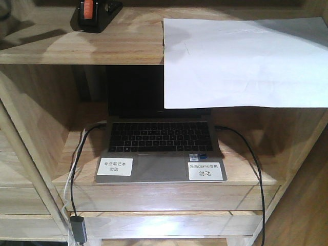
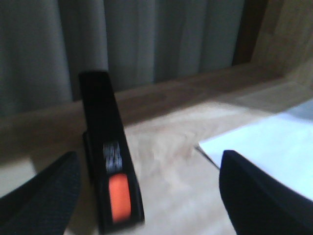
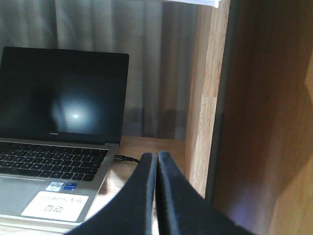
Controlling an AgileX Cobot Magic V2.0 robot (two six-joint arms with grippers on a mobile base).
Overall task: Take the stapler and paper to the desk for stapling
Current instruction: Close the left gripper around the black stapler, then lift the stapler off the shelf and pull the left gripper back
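The black stapler (image 1: 95, 14) with an orange patch lies at the back left of the upper shelf board (image 1: 102, 46). In the left wrist view the stapler (image 2: 110, 161) lies between my left gripper's (image 2: 151, 196) open fingers, close to the left finger (image 2: 44, 196) and untouched. The white paper (image 1: 246, 61) lies on the same board to the right, its front edge hanging over the compartment below; its corner (image 2: 274, 147) shows by the right finger. My right gripper (image 3: 156, 159) is shut and empty, outside the laptop compartment, facing the wooden side wall (image 3: 208, 98). The desk is out of view.
An open laptop (image 1: 159, 138) with two white labels fills the compartment under the board. Black cables (image 1: 251, 159) run from both its sides down the front. Grey curtain (image 2: 146, 39) hangs behind the shelf unit. Drawers (image 1: 169, 197) sit below.
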